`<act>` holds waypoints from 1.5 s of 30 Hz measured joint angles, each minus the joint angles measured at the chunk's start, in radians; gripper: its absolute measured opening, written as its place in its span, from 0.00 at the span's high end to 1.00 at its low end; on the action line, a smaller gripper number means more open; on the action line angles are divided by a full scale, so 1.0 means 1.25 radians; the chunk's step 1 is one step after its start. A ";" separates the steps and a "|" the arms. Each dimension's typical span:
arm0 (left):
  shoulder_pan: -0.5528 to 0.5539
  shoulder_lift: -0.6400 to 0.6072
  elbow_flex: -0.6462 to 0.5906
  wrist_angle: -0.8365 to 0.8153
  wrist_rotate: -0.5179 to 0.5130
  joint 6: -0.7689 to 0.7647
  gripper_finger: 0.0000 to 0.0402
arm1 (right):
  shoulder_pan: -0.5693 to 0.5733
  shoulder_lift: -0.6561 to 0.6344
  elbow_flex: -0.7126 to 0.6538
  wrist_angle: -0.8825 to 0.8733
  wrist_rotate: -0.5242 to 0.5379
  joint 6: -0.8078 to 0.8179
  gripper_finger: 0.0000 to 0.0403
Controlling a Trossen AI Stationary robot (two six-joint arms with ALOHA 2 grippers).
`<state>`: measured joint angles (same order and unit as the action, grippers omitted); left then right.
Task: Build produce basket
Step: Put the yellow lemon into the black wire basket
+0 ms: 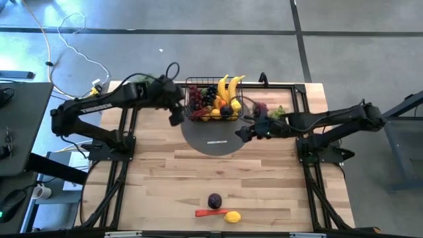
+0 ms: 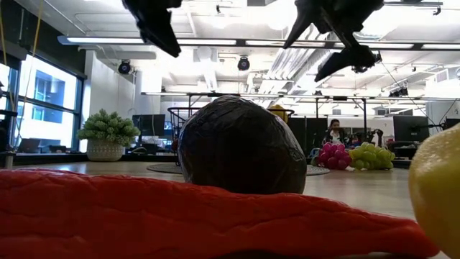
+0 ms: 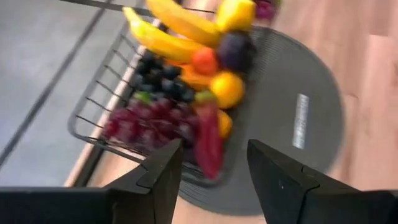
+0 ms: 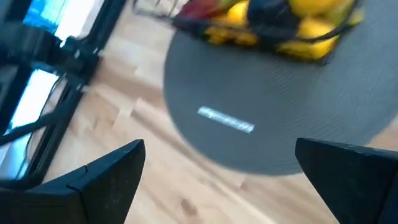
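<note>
Basket [image 1: 213,104]: on grey disc [image 1: 213,139], tabletop's far edge, heaped with produce | left jaws [image 1: 176,114]: parted, empty, beside basket | right jaws [image 1: 242,134]: spread wide, empty, over disc | remaining near front: plum [image 1: 214,200], chilli [image 1: 209,213], lemon [image 1: 232,216]

Grey concrete floor [image 1: 344,53] around the wooden table [image 1: 198,172], dark seam lines crossing it. Yellow and white cables [image 1: 59,46] loop on the floor at 10 o'clock. Low view: open office, fluorescent ceiling strips [image 2: 237,44], exposed ducts [image 2: 284,68], big windows [image 2: 43,101] at 9 o'clock, monitors [image 2: 410,128] and a seated person [image 2: 334,132] at 3 o'clock.
</note>
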<state>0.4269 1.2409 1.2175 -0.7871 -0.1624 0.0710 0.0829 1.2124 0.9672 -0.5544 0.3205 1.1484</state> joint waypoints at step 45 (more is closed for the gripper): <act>-0.323 -0.022 -0.001 -0.084 0.009 -0.405 0.57 | 0.462 0.372 0.245 0.223 -0.040 -0.382 0.02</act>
<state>0.0235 1.2134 1.2167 -0.8916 -0.1511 -0.4352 0.6601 1.6779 1.2735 -0.2755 0.2707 0.6704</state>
